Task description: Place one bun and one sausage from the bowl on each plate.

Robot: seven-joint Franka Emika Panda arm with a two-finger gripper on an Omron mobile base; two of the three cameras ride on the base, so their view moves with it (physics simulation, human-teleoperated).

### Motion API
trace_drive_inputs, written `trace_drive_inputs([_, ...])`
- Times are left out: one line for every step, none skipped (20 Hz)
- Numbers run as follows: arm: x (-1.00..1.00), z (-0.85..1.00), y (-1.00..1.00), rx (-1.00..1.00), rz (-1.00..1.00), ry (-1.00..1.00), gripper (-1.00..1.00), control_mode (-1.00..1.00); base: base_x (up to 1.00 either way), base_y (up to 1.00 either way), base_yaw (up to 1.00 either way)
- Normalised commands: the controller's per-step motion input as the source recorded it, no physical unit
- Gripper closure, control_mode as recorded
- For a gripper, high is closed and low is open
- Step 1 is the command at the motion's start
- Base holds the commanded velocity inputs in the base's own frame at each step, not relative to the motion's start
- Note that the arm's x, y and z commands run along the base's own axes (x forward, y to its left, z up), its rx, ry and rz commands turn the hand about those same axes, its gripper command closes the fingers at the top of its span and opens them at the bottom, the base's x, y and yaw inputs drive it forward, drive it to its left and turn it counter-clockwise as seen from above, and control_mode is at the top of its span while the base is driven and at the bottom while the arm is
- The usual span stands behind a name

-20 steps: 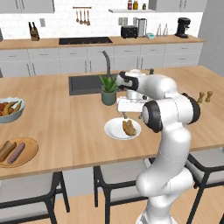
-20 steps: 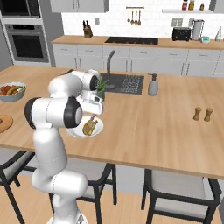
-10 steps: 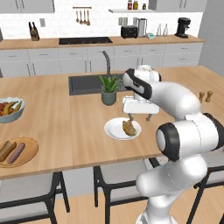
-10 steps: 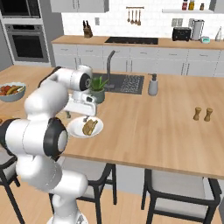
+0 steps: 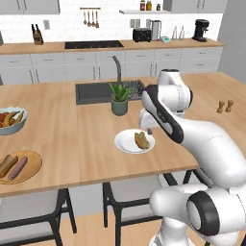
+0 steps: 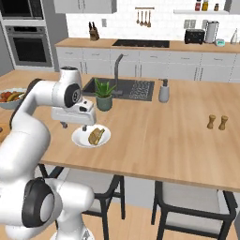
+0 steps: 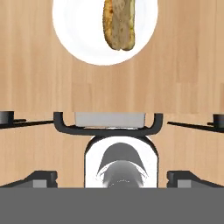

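A white plate (image 5: pixel 126 143) (image 6: pixel 80 138) (image 7: pixel 74 30) lies near the counter's front edge with a brown bun (image 5: pixel 141 140) (image 6: pixel 96 136) (image 7: pixel 119 22) on it. My gripper (image 5: pixel 148 129) (image 6: pixel 75 126) (image 7: pixel 112 117) hangs open well above the counter beside that plate, off its rim, and holds nothing. At the far left a tan wooden plate (image 5: pixel 30 175) carries a bun (image 5: pixel 6 165) and a sausage (image 5: pixel 18 168). The bowl is in view.
A pale bowl of fruit (image 5: pixel 9 120) (image 6: pixel 9 96) stands at the left. A potted plant (image 5: pixel 119 98) (image 6: pixel 104 93) and the sink (image 5: pixel 96 92) (image 6: pixel 133 89) lie behind the white plate. A soap dispenser (image 6: pixel 163 91) and two shakers (image 5: pixel 225 105) (image 6: pixel 218 123) stand to the right.
The arm has swung its elbow round, and the open hand has drawn back a little from over the white plate. The bun stays on the plate.
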Motion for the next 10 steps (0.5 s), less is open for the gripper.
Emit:
trace_drive_inputs([-0.25,0.67,0.06,-0.04,0.00,-0.20,-1.00,-1.00,0.00,0.00,0.00])
trace_drive_inputs([-0.26,0.32,0.00,0.00,0.00,-0.11,-1.00,-1.00,0.00,0.00,0.00])
trace_drive_inputs([-0.01,0.11,0.00,0.00,0.00,-0.10,-1.00,-1.00,0.00,0.00,0.00])
trace_drive_inputs([0.00,0.00,0.00,0.00,0.00,-0.03,-1.00,-1.00,0.00,0.00,0.00])
trace_drive_inputs([0.00,0.00,0.00,0.00,0.00,0.00,-1.00,-1.00,0.00,0.00,0.00])
trace_drive_inputs([0.00,0.00,0.00,0.00,0.00,0.00,-1.00,-1.00,0.00,0.00,0.00])
trace_drive_inputs([0.00,0.00,0.00,0.00,0.00,0.00,-1.00,-1.00,0.00,0.00,0.00])
trace_drive_inputs([0.00,0.00,0.00,0.00,0.00,0.00,-1.00,-1.00,0.00,0.00,0.00])
trace_drive_inputs([0.00,0.00,0.00,0.00,0.00,0.00,-1.00,-1.00,0.00,0.00,0.00])
trace_drive_inputs([-0.18,0.00,0.00,0.00,0.00,0.00,-1.00,-1.00,0.00,0.00,0.00])
